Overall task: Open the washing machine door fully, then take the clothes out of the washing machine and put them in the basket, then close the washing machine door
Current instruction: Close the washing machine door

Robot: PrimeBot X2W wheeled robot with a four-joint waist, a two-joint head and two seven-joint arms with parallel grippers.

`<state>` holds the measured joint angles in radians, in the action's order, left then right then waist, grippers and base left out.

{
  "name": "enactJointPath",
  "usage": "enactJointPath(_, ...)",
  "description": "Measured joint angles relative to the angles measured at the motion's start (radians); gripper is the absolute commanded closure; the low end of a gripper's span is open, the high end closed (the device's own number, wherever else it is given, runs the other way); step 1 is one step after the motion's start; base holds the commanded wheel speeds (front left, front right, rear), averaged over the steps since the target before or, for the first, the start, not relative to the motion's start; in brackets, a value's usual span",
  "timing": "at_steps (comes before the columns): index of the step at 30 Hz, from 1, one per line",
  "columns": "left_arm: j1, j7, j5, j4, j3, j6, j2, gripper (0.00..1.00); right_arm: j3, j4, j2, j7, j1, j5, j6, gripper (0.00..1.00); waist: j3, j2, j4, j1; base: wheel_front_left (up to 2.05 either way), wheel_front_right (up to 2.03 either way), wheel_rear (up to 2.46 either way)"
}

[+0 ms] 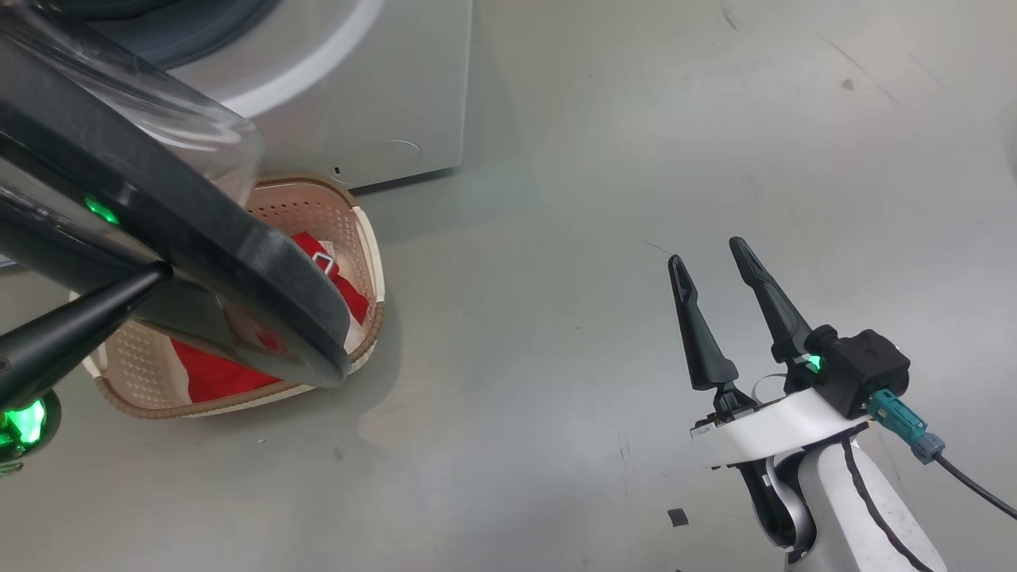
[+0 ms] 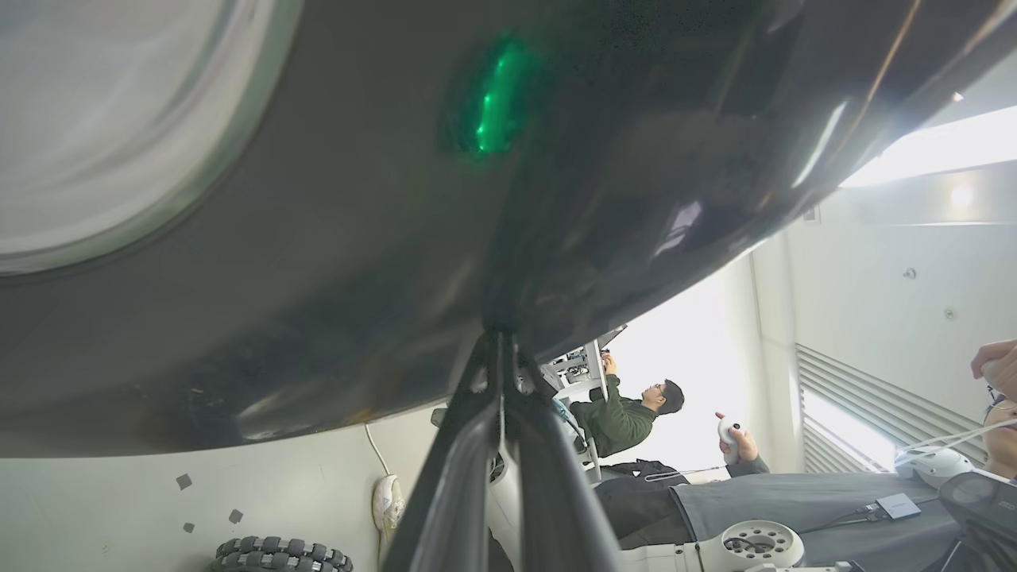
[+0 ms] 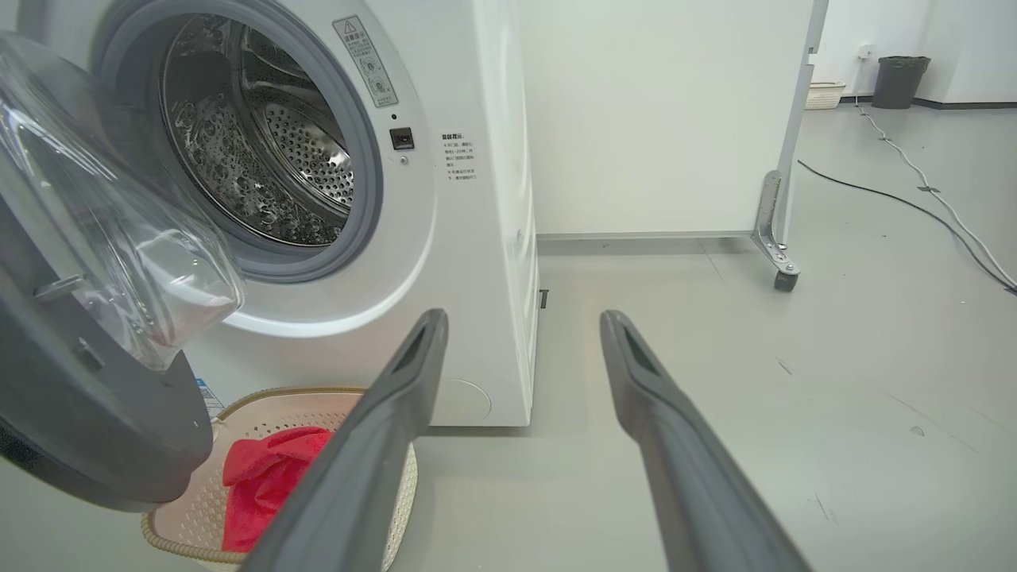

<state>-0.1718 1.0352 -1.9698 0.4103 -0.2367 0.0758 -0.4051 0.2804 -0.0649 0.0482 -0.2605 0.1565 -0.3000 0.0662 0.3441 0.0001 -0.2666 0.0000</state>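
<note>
Since the washing machine door [image 1: 238,254] at 10 o'clock looks stiff, heavy and slick, push its black ring, where the left gripper [image 1: 161,272] rests closed and empty, while the right gripper [image 1: 705,252] at 4 o'clock gapes empty.

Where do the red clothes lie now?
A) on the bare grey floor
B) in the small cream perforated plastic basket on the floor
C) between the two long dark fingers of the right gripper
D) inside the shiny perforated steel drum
B: the red clothes lie in the cream basket in front of the white washing machine, while the visible part of the steel drum holds no garment.
</note>
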Motion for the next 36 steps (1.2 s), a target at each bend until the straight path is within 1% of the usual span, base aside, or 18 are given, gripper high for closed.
enactJointPath(8,-0.102,-0.025,0.009,-0.038,0.041,0.025,-0.016,1.00,0.035,0.009,0.000,0.000,0.010,-0.028,-0.016,0.00,0.040,0.0000,-0.081,0.0000,0.00,0.00,0.00)
enactJointPath(11,-0.147,-0.033,0.009,-0.062,0.054,0.033,-0.019,1.00,0.048,0.014,-0.001,0.000,0.020,-0.046,-0.017,0.00,0.056,0.0000,-0.109,0.0000,0.00,0.00,0.00)
enactJointPath(22,-0.304,-0.081,0.030,-0.169,0.122,0.043,-0.027,1.00,0.084,0.031,-0.002,0.000,0.057,-0.088,-0.035,0.00,0.116,0.0000,-0.197,0.0000,0.00,0.00,0.00)
enactJointPath(27,-0.383,-0.123,0.058,-0.233,0.137,0.043,-0.019,1.00,0.101,0.037,-0.002,0.000,0.068,-0.102,-0.043,0.00,0.138,0.0000,-0.226,0.0000,0.00,0.00,0.00)
enactJointPath(33,-0.470,-0.185,0.079,-0.317,0.137,0.043,-0.008,1.00,0.123,0.038,-0.003,0.000,0.086,-0.119,-0.044,0.00,0.155,0.0000,-0.253,0.0001,0.00,0.00,0.00)
enactJointPath(36,-0.513,-0.215,0.081,-0.359,0.137,0.044,0.006,1.00,0.129,0.038,-0.003,0.000,0.087,-0.122,-0.049,0.00,0.159,0.0000,-0.264,0.0001,0.00,0.00,0.00)
